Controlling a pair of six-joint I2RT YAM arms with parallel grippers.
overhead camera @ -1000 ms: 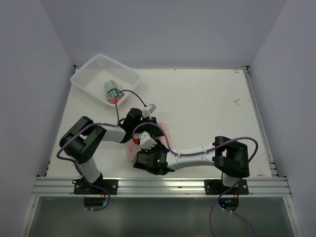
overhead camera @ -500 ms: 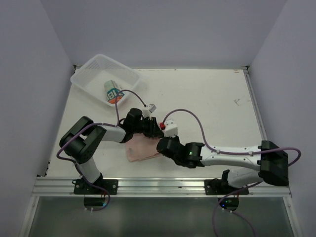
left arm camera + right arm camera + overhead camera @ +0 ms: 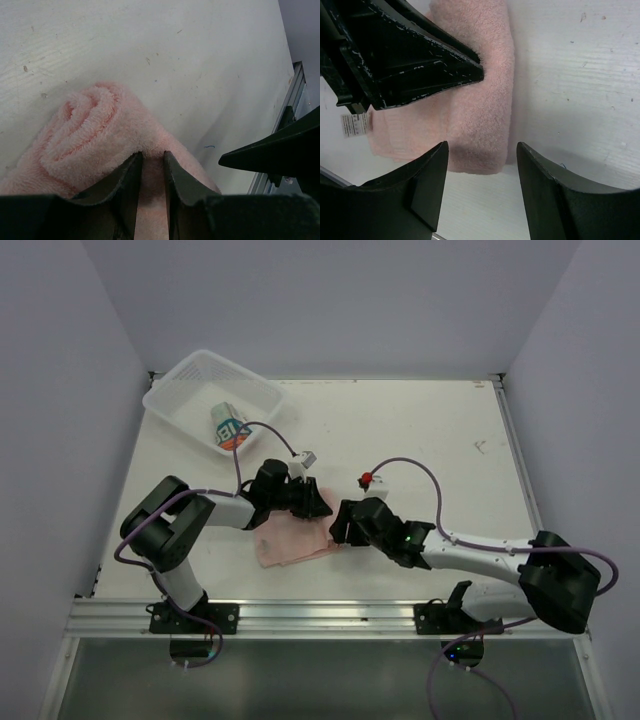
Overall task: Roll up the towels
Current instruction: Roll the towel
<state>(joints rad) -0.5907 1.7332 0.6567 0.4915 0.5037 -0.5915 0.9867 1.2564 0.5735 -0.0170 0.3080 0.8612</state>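
Observation:
The pale pink towel (image 3: 285, 542) lies on the table between the two arms, partly rolled, its coiled end (image 3: 85, 127) plain in the left wrist view. My left gripper (image 3: 316, 506) (image 3: 152, 156) is shut on a fold of this towel at its far edge. My right gripper (image 3: 338, 530) (image 3: 481, 152) stands open at the towel's right end, the corner of the cloth (image 3: 480, 110) just ahead of its fingers and not gripped. The left gripper's dark fingers (image 3: 420, 55) rest on the towel in the right wrist view. The printed towel (image 3: 228, 426) lies rolled in the basket.
The white mesh basket (image 3: 180, 390) sits at the table's far left corner. The white table (image 3: 430, 440) runs to a metal rail at the near edge (image 3: 330, 615). Purple cables loop over both arms.
The right arm swung off the top of the pink towel out to its right end, and its jaws opened wider. The left gripper kept its hold and stayed put.

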